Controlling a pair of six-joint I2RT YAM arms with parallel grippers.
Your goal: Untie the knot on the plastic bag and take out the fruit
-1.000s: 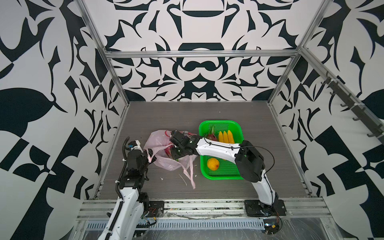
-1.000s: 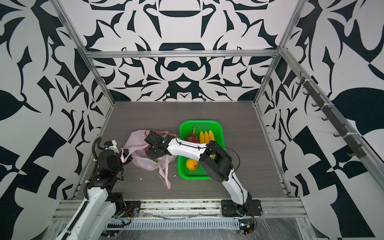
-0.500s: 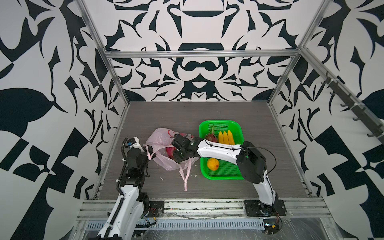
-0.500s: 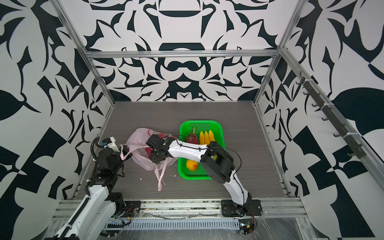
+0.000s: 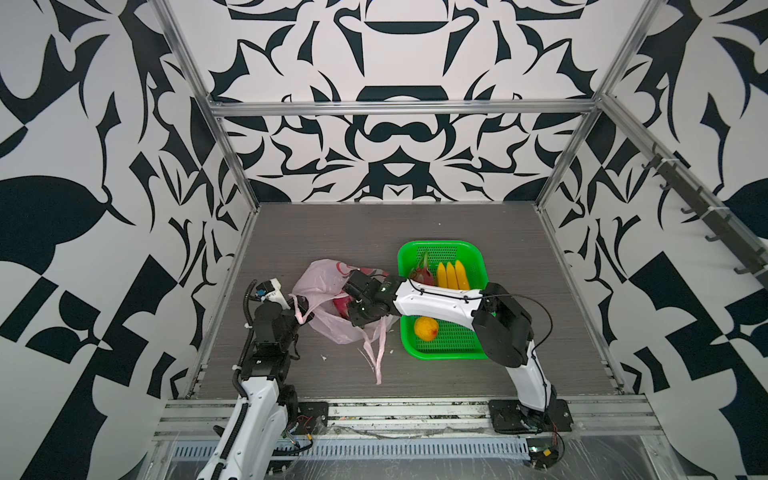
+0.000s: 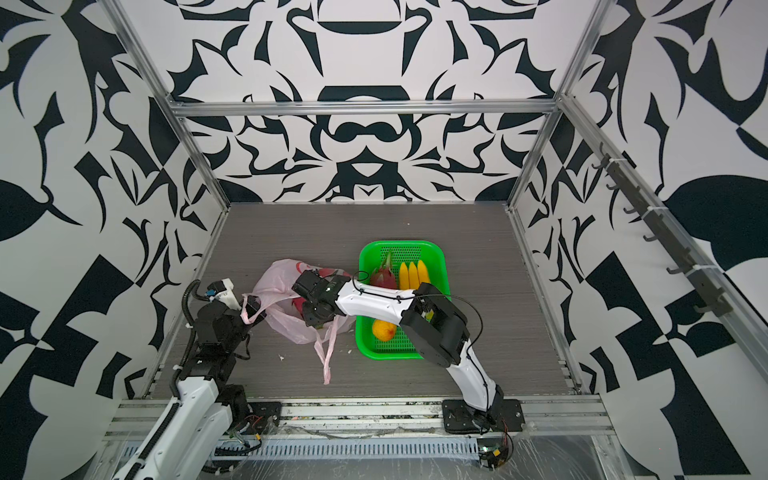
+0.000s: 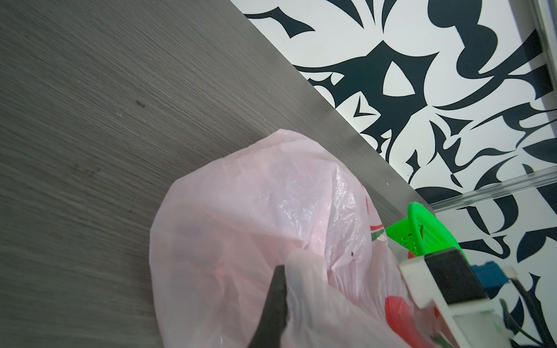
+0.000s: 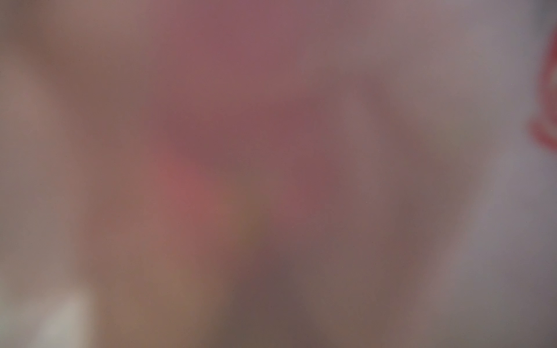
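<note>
Left fingers [image 7: 274,301] are pinching a handle of the plastic bag [image 5: 320,282] on the worktop [image 5: 415,224]. The right arm [image 5: 436,297] is blocking its mouth, its fingers hiding inside, their state unclear. A green basket [image 5: 402,266] is sitting alongside; the bag's red print is unreadable.

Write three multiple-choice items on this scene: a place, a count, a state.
1. Where is the round orange fruit? A in the green basket; B inside the plastic bag; C held in mid-air.
2. How many dragon fruits lie in the basket? A none; B one; C three.
3. The left hand is: A open, holding nothing; B shut on the bag's handle; C out of sight.
1 A: it sits on the basket's floor. 2 B: one lies beside the bananas. 3 B: its tips pinch the pink handle.
</note>
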